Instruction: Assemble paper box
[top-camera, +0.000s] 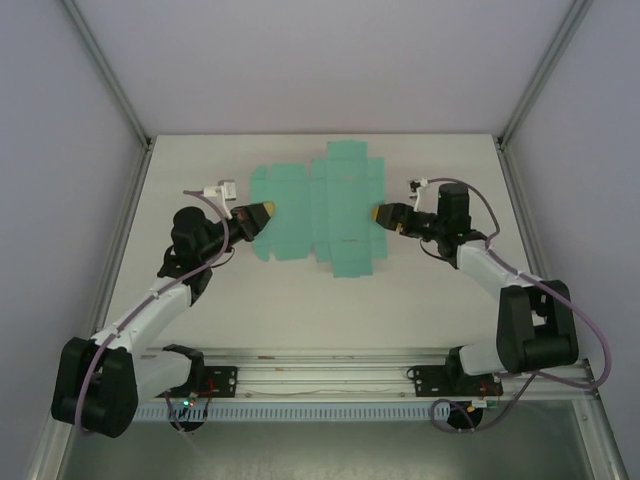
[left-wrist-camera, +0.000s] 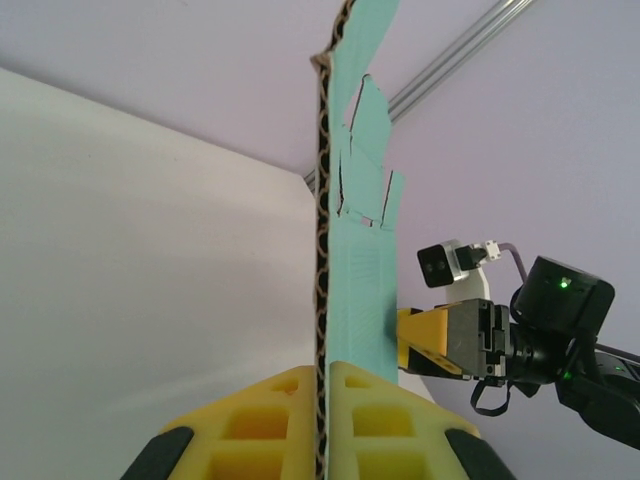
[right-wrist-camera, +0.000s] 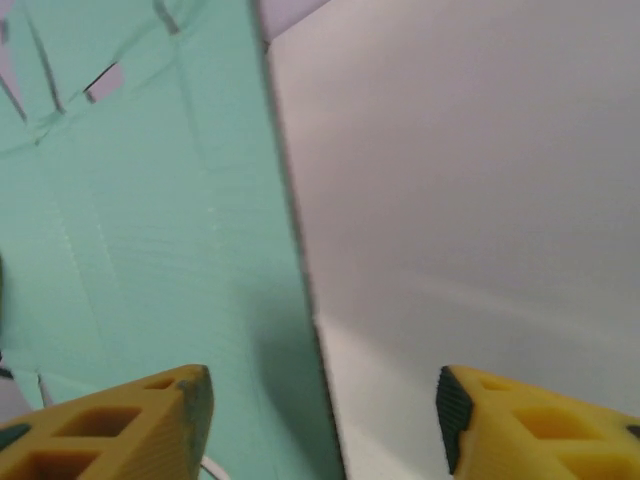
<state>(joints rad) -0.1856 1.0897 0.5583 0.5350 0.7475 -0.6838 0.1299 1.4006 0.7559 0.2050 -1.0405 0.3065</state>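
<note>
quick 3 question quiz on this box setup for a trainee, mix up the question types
1. True or false: the left hand is shut on the paper box.
2. The right hand is: A) shut on the sheet, B) open at the sheet's right edge, C) parked back by its own base.
3. Short answer: is the box folded into shape yet?

Key
1. True: the left wrist view shows the card's edge pinched between the fingers.
2. B: the right wrist view shows its fingers apart, either side of the sheet's edge.
3. No: it is spread open as an unfolded sheet.
</note>
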